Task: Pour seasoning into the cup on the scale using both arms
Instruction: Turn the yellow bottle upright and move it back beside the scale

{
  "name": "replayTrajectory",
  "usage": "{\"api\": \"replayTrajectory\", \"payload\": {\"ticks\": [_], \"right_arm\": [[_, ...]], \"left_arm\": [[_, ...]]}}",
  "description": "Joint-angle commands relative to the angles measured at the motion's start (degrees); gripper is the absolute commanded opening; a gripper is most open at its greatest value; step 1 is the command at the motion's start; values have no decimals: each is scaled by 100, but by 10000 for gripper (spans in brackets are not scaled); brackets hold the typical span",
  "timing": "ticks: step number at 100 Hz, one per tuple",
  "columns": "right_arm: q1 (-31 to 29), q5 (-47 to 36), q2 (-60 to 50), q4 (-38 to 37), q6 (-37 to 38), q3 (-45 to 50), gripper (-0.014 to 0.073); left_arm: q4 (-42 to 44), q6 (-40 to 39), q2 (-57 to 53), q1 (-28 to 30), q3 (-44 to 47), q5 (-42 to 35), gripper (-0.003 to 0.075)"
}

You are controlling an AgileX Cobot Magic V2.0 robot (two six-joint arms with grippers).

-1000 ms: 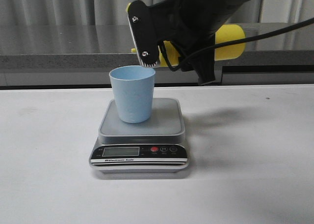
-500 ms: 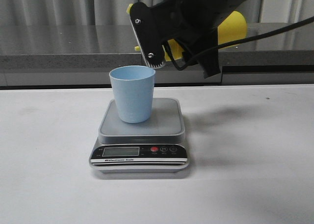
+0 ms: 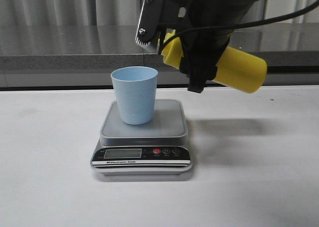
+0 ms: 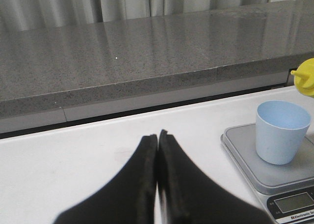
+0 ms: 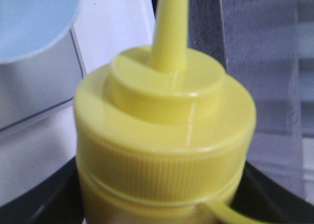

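Note:
The pale blue cup (image 3: 134, 95) stands upright on the grey platform of the scale (image 3: 144, 132). My right gripper (image 3: 167, 35) is shut on the yellow seasoning bottle (image 3: 239, 70) and holds it tilted above and right of the cup, base down to the right. Its nozzle end is hidden behind the finger plate. The right wrist view shows the bottle's cap and cone nozzle (image 5: 167, 111) close up, with the cup (image 5: 34, 22) beyond. My left gripper (image 4: 158, 135) is shut and empty over the white table, left of the scale (image 4: 245, 148) and cup (image 4: 282, 130).
The white table (image 3: 259, 177) runs to a grey stone ledge (image 3: 60, 48) at the back, with curtains behind it. The scale's black front panel (image 3: 141, 156) has an LCD and a red button. The bottle's yellow tip (image 4: 305, 76) shows above the cup in the left wrist view.
My right gripper has stayed near the cup rim and turned the bottle. The bottle's base has swung from high at the right down to lower right. Cup and scale have not moved.

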Motion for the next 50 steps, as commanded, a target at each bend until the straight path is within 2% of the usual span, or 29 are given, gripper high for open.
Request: {"api": "replayTrajectory", "payload": {"ticks": [1, 19, 50], "right_arm": [[-12, 254, -389, -78, 1030, -199, 287], [-138, 189, -760, -137, 2669, -199, 287], [-956, -665, -1651, -151, 3906, 253, 287]], "left_arm": [[0, 3, 28, 7, -173, -435, -20], [0, 3, 28, 7, -173, -435, -20], [0, 3, 28, 7, -173, -435, -20]]}}
